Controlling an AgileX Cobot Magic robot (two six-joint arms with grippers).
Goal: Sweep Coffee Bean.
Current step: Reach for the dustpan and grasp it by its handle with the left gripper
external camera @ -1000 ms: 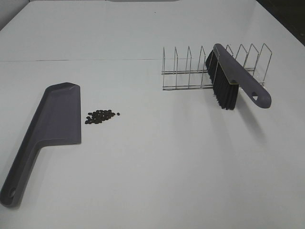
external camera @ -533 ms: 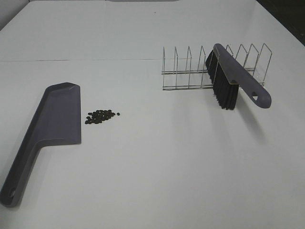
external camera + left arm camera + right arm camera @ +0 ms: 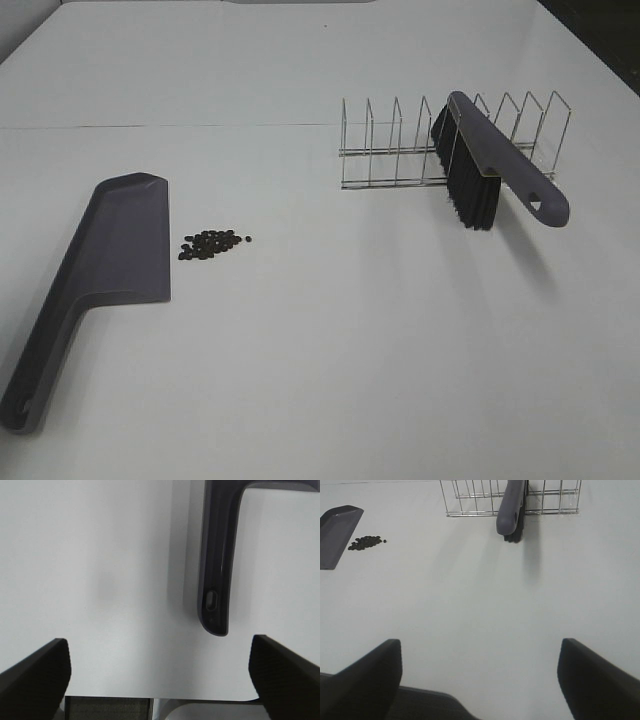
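Left jaws and right jaws: both spread wide, empty, above the counter's (image 3: 350, 350) near edge. Coffee bean (image 3: 212, 244) pile: toward the left edge, just beside the dustpan (image 3: 120, 240). Brush (image 3: 500, 160): leaning in the wire rack (image 3: 390, 153) toward the right edge.

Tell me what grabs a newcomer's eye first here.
First is the small dark pile of coffee beans on the white table. It lies just right of the flat purple-grey dustpan at the left, not touching it. Across the table, the matching brush rests tilted in a wire rack, black bristles down.
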